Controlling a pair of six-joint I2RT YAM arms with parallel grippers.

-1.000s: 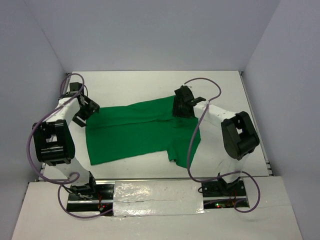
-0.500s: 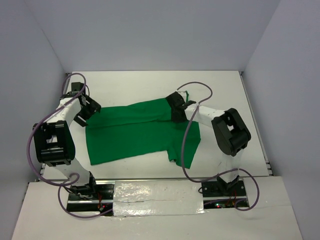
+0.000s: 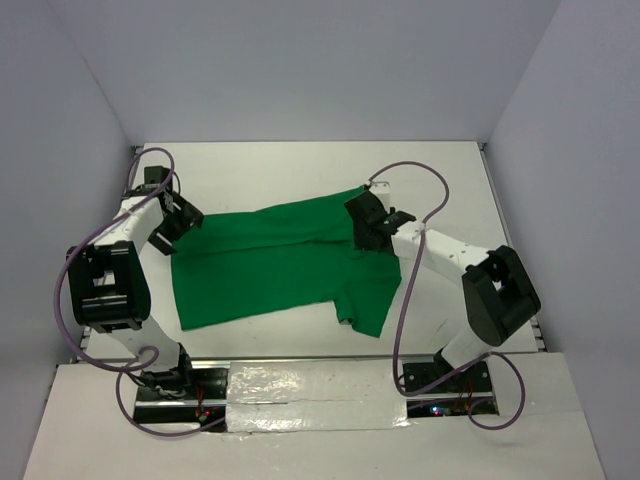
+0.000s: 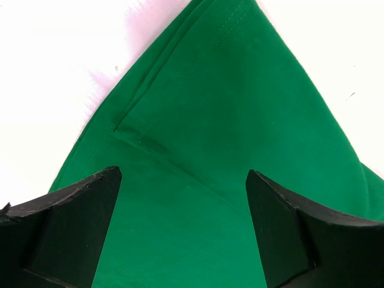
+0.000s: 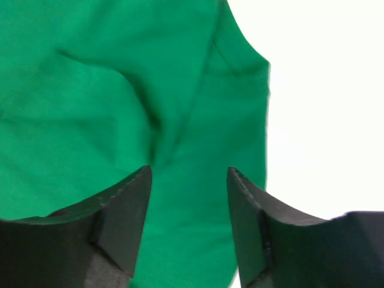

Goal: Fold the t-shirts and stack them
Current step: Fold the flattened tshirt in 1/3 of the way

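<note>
The bright green t-shirt (image 3: 270, 262) lies spread on the white table (image 3: 300, 165), with a sleeve hanging towards the near edge at the right. My left gripper (image 3: 172, 228) hovers over its far-left corner; in the left wrist view its jaws (image 4: 183, 174) stand wide open with green cloth (image 4: 228, 108) and a seam below. My right gripper (image 3: 362, 235) sits over the shirt's far-right part. In the right wrist view it (image 5: 189, 171) is open above wrinkled green cloth (image 5: 120, 90) close to the shirt's edge, with nothing pinched between the fingers.
Grey walls (image 3: 60, 120) close the table in on the left, back and right. Purple cables (image 3: 405, 170) loop above both arms. A taped strip (image 3: 300, 385) with the arm bases runs along the near edge.
The right gripper reached left onto the shirt and narrowed, then drew back to the right and opened again, its elbow swinging right. The shirt's far-right edge shifted slightly. The left arm stayed put.
</note>
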